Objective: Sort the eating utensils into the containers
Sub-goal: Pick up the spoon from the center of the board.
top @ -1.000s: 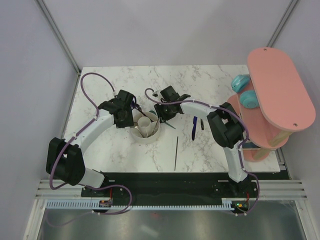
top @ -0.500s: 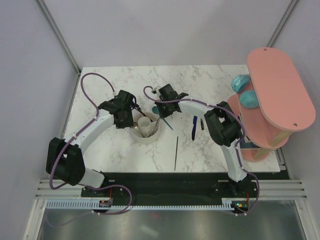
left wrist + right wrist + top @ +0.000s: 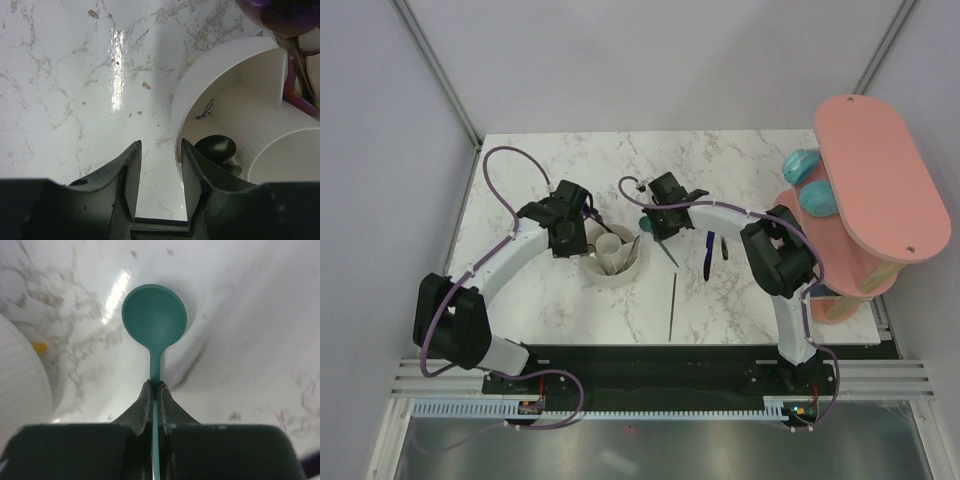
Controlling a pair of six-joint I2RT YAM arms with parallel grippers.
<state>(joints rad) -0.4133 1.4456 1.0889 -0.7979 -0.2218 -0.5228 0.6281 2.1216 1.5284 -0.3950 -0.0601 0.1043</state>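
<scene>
My right gripper is shut on the thin neck of a teal spoon, just behind its round bowl. In the top view this spoon slants down to the right beside the white round holder, under the right gripper. My left gripper is open with nothing between its fingers, hanging over marble at the holder's left rim. A black spoon bowl and a purple utensil lie inside the holder. The left gripper sits at the holder's upper left.
On the table right of the holder lie a blue-handled utensil, a short black one and a thin dark stick. A tall pink oval stand with teal objects fills the right edge.
The right gripper has closed onto the teal spoon's neck and shifted slightly right with it. The left arm has stayed still and open.
</scene>
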